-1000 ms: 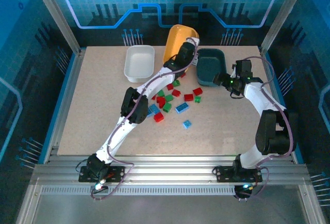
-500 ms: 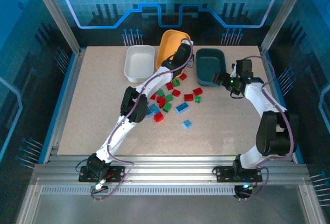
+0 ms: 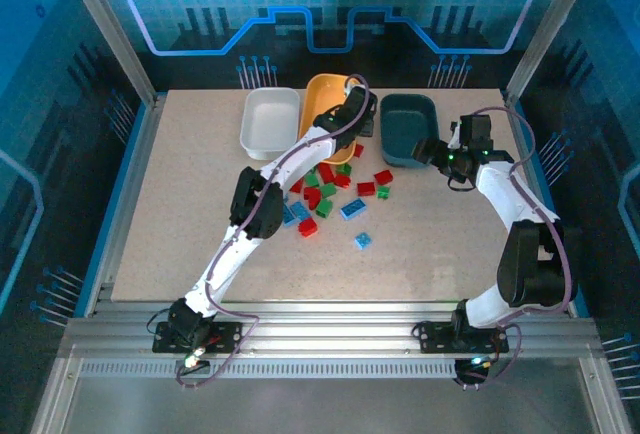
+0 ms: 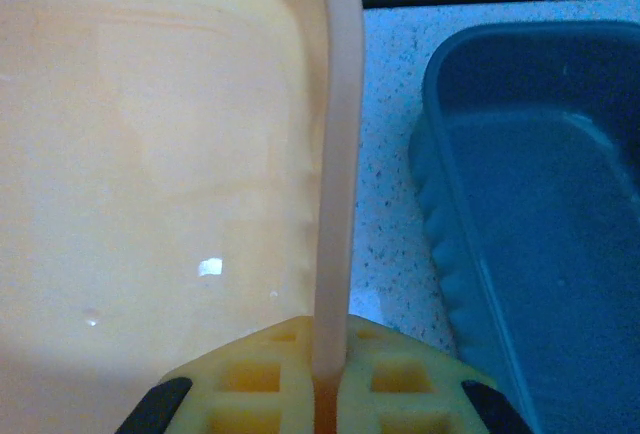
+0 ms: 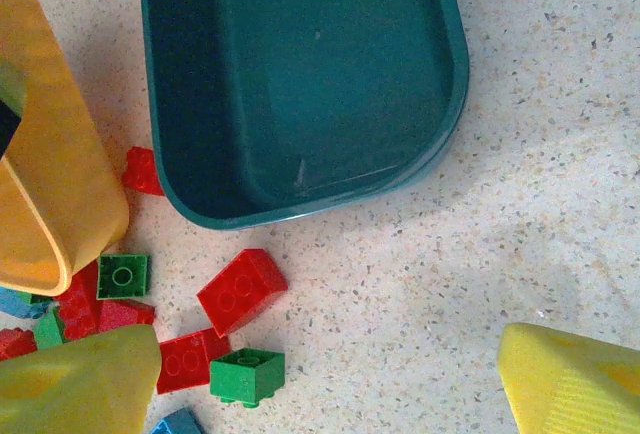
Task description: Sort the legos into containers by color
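Left fingers [image 4: 250,386] pinch the orange-yellow tray [image 4: 336,154]; right fingers [image 5: 575,379] spread wide near the teal tray [image 5: 300,74].

Left arm [image 3: 290,159] stretched forward, left pincer [image 4: 330,379] clamped on orange tray [image 4: 150,154]; right pincer [image 5: 320,394] gaping.

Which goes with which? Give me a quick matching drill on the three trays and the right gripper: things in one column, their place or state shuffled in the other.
1. white tray
2. orange-yellow tray
3. dark teal tray
4. right gripper

A. rim pinched by the left gripper
B. open, holding nothing
C. left end of the tray row
D. right end of the tray row

Pairs: 1-C, 2-A, 3-D, 4-B
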`<action>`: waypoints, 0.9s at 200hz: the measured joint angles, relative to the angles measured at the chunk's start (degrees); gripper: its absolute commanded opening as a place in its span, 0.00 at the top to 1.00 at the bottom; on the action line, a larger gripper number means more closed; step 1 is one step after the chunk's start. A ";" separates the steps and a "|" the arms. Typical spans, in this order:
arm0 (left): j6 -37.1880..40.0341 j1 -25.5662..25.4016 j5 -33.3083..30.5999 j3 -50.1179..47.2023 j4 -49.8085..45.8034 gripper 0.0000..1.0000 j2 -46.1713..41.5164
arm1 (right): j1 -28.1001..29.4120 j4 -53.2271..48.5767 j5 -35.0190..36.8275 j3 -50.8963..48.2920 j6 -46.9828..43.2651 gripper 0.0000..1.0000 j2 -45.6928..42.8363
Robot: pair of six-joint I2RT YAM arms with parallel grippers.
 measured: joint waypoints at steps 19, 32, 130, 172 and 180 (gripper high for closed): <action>-0.94 0.22 0.02 0.00 -0.98 1.00 0.00 | 0.00 -0.17 0.00 0.04 -0.17 0.11 0.00; -1.18 0.42 0.07 0.00 -1.44 0.92 0.00 | 0.00 -0.52 0.02 0.28 -0.17 0.11 0.00; -5.57 2.93 2.69 0.00 -3.19 0.61 0.26 | 0.02 -1.66 0.26 1.14 -0.59 0.09 0.00; -5.14 3.02 6.99 -0.33 -3.34 0.56 -0.72 | 0.81 -3.91 2.93 6.62 -2.78 0.34 3.69; -4.94 2.93 7.72 -1.51 -3.37 0.54 -2.14 | 1.81 -4.57 4.02 8.63 -3.06 0.42 5.22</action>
